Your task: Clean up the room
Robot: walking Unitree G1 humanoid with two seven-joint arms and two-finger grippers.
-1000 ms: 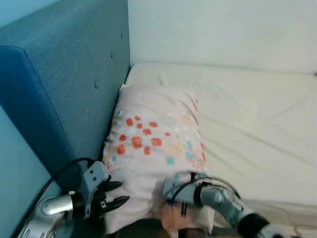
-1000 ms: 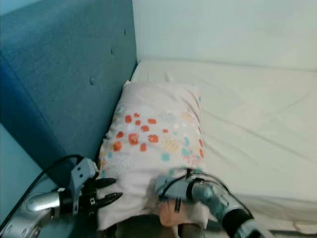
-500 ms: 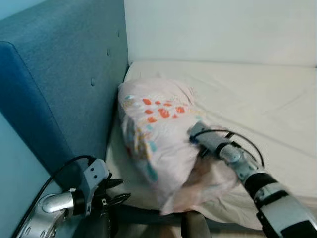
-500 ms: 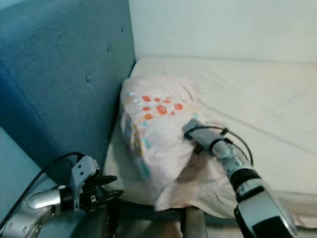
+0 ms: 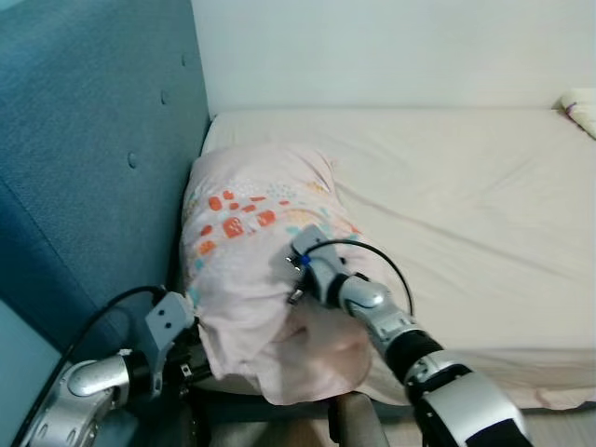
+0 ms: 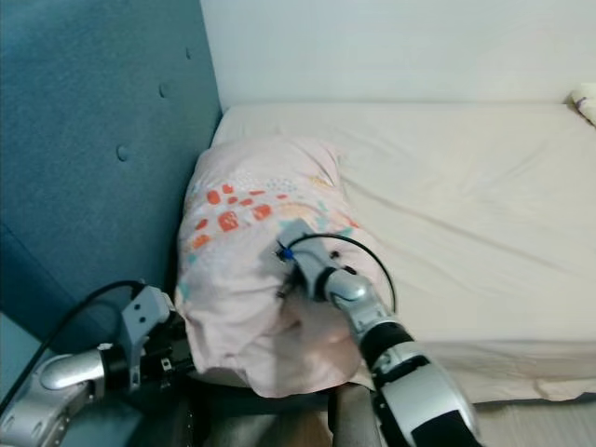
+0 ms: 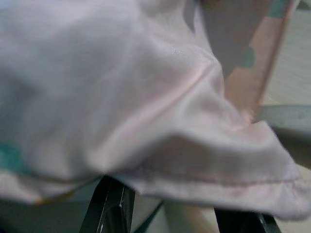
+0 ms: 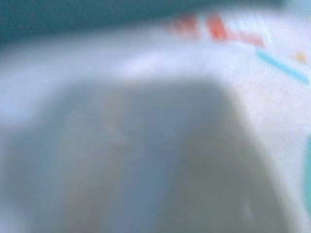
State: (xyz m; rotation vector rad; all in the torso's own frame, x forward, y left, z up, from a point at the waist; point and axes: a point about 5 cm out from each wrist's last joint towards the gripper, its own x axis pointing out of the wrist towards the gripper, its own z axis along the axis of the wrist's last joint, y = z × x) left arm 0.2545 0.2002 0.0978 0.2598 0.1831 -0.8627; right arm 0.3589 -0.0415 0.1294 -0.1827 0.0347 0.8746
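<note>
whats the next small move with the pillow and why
Probably nudge the pillow further onto the mattress with the right gripper, which presses into its side, because the pillow's near end overhangs the bed edge by the left gripper.

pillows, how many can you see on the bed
2, perhaps. The patterned pillow lies by the blue headboard, with the right gripper pressed into it. Something pale, possibly another pillow, sits cut off at the bed's far right edge.

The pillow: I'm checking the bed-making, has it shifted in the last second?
Yes. The pillow lay flat beside the blue headboard; now the right gripper has bunched it up, its near end overhanging the mattress edge.
</note>
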